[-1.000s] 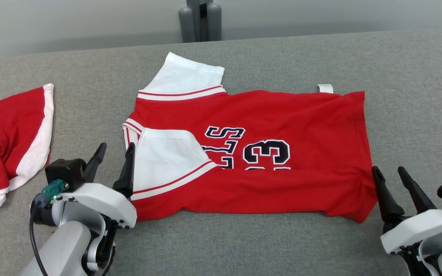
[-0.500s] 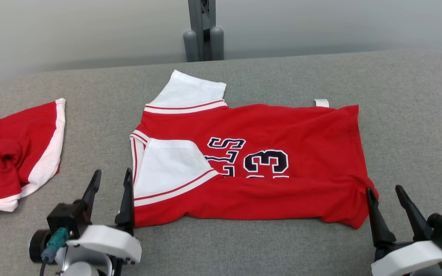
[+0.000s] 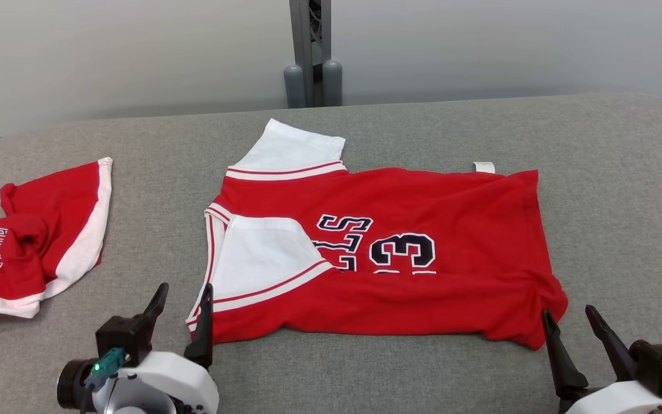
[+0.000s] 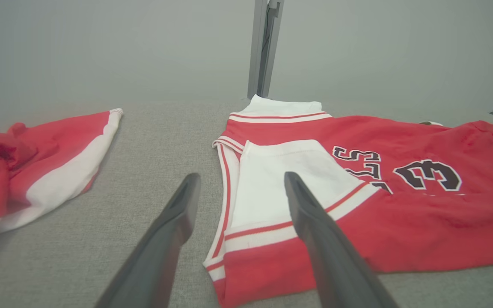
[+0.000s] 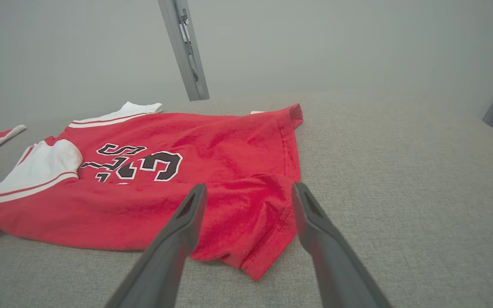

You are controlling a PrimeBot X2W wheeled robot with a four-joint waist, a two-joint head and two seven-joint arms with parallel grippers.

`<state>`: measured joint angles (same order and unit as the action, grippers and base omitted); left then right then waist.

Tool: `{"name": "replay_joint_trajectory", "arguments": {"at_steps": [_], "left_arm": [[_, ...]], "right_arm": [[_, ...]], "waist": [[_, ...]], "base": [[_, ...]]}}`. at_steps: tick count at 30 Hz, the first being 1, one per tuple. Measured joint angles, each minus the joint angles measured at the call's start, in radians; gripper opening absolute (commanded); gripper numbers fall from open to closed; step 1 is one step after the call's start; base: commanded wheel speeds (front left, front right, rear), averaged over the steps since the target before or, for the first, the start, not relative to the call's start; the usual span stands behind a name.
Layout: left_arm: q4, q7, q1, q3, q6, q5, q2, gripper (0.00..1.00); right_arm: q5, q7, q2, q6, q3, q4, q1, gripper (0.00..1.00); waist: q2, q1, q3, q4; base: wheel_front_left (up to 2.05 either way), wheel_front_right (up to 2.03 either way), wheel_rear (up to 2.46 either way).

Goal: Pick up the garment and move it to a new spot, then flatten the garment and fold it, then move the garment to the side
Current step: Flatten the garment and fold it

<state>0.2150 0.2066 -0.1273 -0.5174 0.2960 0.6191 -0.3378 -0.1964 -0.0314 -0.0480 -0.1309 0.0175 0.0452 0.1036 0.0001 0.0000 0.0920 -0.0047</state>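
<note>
Bench (image 3: 400,374): grey cloth top is carrying everything; it is running out of the head view at both sides.
Garment (image 3: 451,201): red jersey is lying flat at the bench's middle, neck end toward the robot's left and hem toward its right. Its near long edge is sitting doubled over the front, so I judge the fold to be underway and the move aside not yet done.
Second red cloth (image 3: 49,236): it is lying bunched, well apart on the left, probably kept clear of the work; the view's edge is cutting it off.
Near sleeve (image 3: 262,253): white panel is lying turned in across the chest, narrowing the shape for folding.
Far sleeve (image 3: 293,146): it is sticking out past the far edge, not yet tucked.
Left pincer (image 3: 185,287): its fingers are standing spread and gripping nothing, flanking the near left corner; whether one is touching cloth, I cannot tell.
Right pincer (image 3: 568,311): it is standing spread too and empty, just beside the near hem corner.
Lettering (image 3: 377,247): the fold is hiding its lower half.
Tag (image 3: 484,167): small white label is peeking out at the far edge, too small to read.
</note>
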Motion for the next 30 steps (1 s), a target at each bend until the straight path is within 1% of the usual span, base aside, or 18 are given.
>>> {"name": "replay_joint_trajectory", "arguments": {"at_steps": [6,12,19,25,26,27,28,30], "left_arm": [[0.024,-0.067,-0.053,-0.027,-0.014,-0.002,-0.003,1.00],[0.077,-0.151,-0.084,-0.049,-0.041,0.028,0.009,1.00],[0.149,-0.204,-0.100,-0.048,-0.063,0.080,0.032,1.00],[0.177,-0.243,-0.128,-0.042,-0.084,0.120,0.043,1.00],[0.178,-0.247,-0.129,-0.042,-0.084,0.123,0.045,0.49],[0.178,-0.247,-0.130,-0.041,-0.085,0.126,0.046,0.17],[0.178,-0.250,-0.131,-0.039,-0.088,0.132,0.048,0.00],[0.176,-0.256,-0.133,-0.040,-0.092,0.134,0.050,0.00]], "right_arm": [[0.016,0.031,0.001,0.000,0.005,0.024,-0.019,1.00],[0.021,0.044,0.000,0.000,-0.026,0.130,-0.072,1.00],[0.012,0.028,-0.004,0.000,-0.029,0.254,-0.126,1.00],[-0.004,0.001,-0.005,0.000,-0.042,0.328,-0.183,1.00],[-0.009,0.000,-0.005,0.000,-0.046,0.338,-0.192,1.00],[-0.015,0.000,-0.006,0.000,-0.052,0.349,-0.202,0.35],[-0.024,0.000,-0.007,0.000,-0.059,0.357,-0.209,0.00],[-0.042,0.003,-0.012,0.000,-0.071,0.369,-0.220,0.00]], "waist": [[0.0000,0.0000,0.027,0.005],[0.0000,0.0000,0.075,0.004],[0.0000,0.0000,0.122,0.011],[0.0000,0.0000,0.146,0.020],[0.0000,0.0000,0.147,0.021],[0.0000,0.0000,0.147,0.022],[0.0000,0.0000,0.148,0.023],[0.0000,0.0000,0.148,0.027]], "base": [[0.00,0.00,0.00],[0.00,0.00,0.00],[0.00,0.00,0.00],[0.00,0.00,0.00],[0.00,0.00,0.00],[0.00,0.00,0.00],[0.00,0.00,0.00],[0.00,0.00,0.00]]}}
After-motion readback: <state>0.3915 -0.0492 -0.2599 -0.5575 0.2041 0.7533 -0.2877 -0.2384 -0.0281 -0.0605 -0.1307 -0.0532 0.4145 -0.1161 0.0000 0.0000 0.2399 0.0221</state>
